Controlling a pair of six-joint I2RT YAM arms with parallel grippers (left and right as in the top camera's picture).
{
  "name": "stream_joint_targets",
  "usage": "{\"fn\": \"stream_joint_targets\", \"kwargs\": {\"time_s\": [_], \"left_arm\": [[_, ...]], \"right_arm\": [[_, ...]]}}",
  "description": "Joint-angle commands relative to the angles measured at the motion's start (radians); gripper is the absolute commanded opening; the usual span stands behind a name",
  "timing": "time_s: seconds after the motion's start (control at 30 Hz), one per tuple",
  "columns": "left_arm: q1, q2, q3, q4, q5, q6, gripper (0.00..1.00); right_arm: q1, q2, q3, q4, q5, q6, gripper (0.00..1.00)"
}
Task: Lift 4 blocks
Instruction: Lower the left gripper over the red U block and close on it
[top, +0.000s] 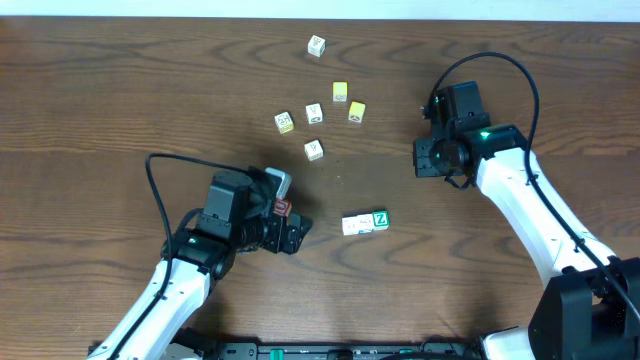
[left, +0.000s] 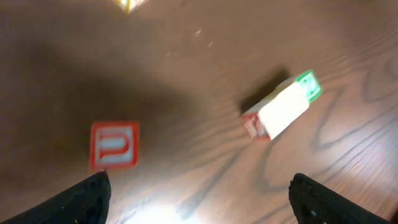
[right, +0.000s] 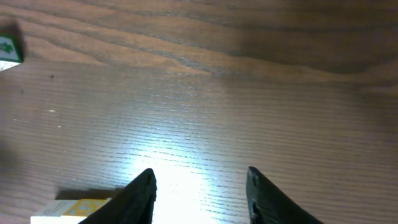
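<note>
On my screens the dark wooden table fills every view. The left arm reaches in from the lower left and the right arm comes in from the right edge.

The left gripper is spread as wide as I see it go, with only bare wood between its fingers. It holds nothing. The right gripper is about half spread over a bright patch of table, and it is also empty.

Between the two arms lies a short row: two white blocks end to end, touching the green Z block at the row's right end. All three are flat on the table.

The red block sits on the wood just ahead of the left gripper's left fingertip. I cannot tell whether they touch.

Farther back, a loose cluster of yellow-faced cubes and pale cubes stands well apart from both grippers, with one white cube alone near the far edge.
</note>
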Motion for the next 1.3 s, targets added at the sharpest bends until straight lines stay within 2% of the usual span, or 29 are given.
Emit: {"fn": "stream_joint_targets", "kwargs": {"time_s": [0.0,0.37,0.6,0.73,1.07,1.27], "left_arm": [[-0.002,0.007,0.02,-0.045,-0.097,0.071,0.91],[-0.032,0.077,0.021,-0.019,-0.263,0.105,0.91],[-0.056,0.15,0.021,0.027,-0.288,0.131,0.91],[-0.056,0.171,0.021,0.042,-0.319,0.152,0.81],[-0.056,0.177,0.023,0.109,-0.349,0.177,0.82],[-0.055,0.248,0.045,0.124,-0.348,0.199,0.81]], "right_arm": [[0.0,0.002,0.017,0.0,-0.043,-0.01,0.41],[0.024,0.002,0.017,0.006,-0.051,-0.011,0.4],[0.024,0.002,0.017,0.008,-0.051,-0.011,0.39],[0.024,0.002,0.017,0.01,-0.051,-0.011,0.37],[0.024,0.002,0.017,0.019,-0.051,-0.01,0.37],[0.024,0.002,0.017,0.024,-0.051,-0.01,0.37]]}}
